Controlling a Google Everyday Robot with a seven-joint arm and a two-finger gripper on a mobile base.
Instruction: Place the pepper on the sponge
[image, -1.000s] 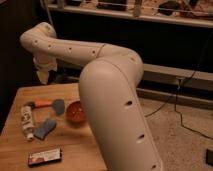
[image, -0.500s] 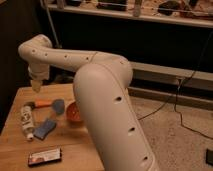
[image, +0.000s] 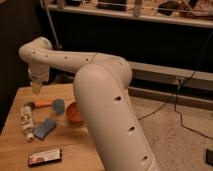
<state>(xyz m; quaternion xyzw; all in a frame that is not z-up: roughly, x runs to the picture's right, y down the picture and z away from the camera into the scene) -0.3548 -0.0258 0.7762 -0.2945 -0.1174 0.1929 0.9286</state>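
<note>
Orange-red, the bowl (image: 72, 115) is my landmark. It sits on the wooden tabletop (image: 70, 142) with its right side hidden behind the white arm (image: 107, 100), and I cannot tell what is in it. One other container shows: a white bottle (image: 27, 120) lying on its side well left of the bowl, its contents hidden from me.

I see the pepper (image: 43, 104) lying flat on the tabletop, left of the bowl and a little farther back. Its long axis runs roughly left to right, one end toward the bowl and the other toward the bottle's far end. Which end is the tip I cannot tell. A grey-blue roundish piece (image: 58, 105) lies between the pepper and the bowl. The sponge (image: 45, 128) lies left of the bowl and nearer to me, just beside the bottle and apart from the pepper.

The pincer (image: 36, 89) hangs above the tabletop, up and to the left of the bowl, over the pepper's left end and clear of it. I cannot tell whether it is apart or together.

By my count there is one pepper, one sponge, one bowl, one bottle, one grey-blue piece and one dark flat packet (image: 45, 156), which lies nearest to me, left of the bowl.
</note>
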